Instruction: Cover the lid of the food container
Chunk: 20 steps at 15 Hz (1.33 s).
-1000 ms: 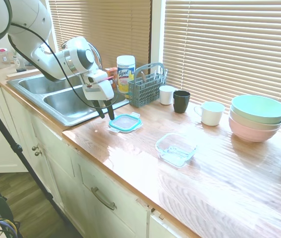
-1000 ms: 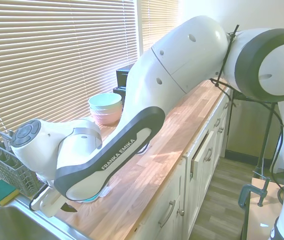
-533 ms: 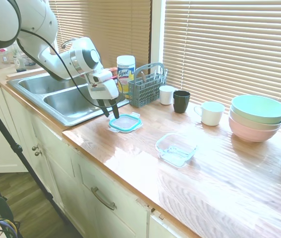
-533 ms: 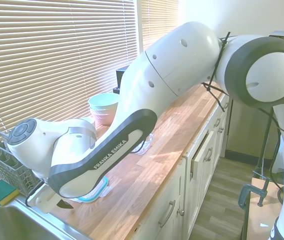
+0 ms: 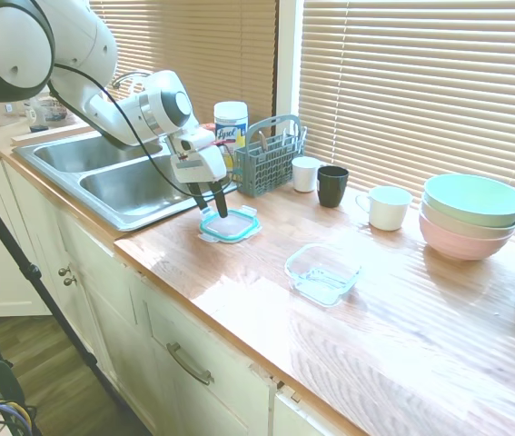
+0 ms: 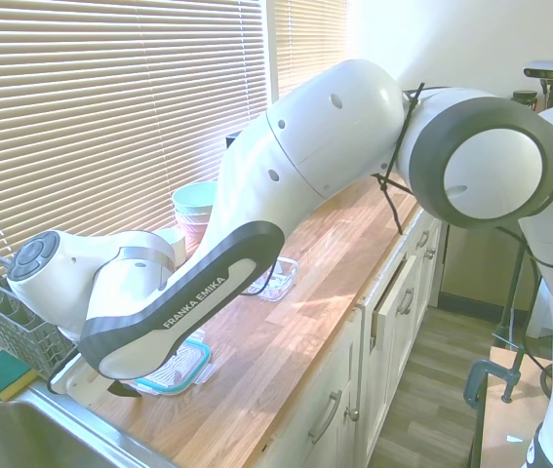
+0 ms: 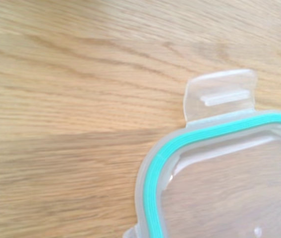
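the pincer (image 5: 215,205) hung with fingers apart just above the lid (image 5: 231,225), left of centre in the first exterior view; the lid lay flat on the bench (image 5: 402,300), the food container (image 5: 322,272) lower right.

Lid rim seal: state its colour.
Teal, on the clear lid; the wrist view shows it best.

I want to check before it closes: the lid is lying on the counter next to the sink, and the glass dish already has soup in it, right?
Not quite. The lid does lie on the counter by the sink, but the glass dish is empty, as the first exterior view shows.
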Tool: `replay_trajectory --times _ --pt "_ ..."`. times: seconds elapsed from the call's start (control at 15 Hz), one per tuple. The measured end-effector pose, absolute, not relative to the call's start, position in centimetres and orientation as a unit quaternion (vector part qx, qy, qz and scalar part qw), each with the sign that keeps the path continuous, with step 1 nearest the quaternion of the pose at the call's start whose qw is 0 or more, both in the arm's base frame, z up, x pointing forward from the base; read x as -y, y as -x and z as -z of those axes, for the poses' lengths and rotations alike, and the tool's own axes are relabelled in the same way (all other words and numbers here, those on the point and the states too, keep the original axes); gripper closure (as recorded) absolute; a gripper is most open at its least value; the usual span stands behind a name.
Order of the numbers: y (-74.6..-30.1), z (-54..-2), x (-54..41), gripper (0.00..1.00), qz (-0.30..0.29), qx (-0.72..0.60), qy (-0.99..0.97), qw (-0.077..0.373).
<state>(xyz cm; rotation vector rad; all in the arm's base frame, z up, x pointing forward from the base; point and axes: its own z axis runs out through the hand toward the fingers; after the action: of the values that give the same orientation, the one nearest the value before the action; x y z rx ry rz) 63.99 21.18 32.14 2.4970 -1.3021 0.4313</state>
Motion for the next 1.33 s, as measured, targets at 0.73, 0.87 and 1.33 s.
replay_trajectory --times 0.73,0.87,1.33 --pt "-64.9 -31.9 -21.0 1.00 -0.149 0.448 -0.864 0.173" --pt "-64.8 -31.7 -20.9 1.00 -0.148 0.447 -0.864 0.180" --pt "-64.3 -31.0 -21.6 1.00 -0.144 0.439 -0.865 0.193"
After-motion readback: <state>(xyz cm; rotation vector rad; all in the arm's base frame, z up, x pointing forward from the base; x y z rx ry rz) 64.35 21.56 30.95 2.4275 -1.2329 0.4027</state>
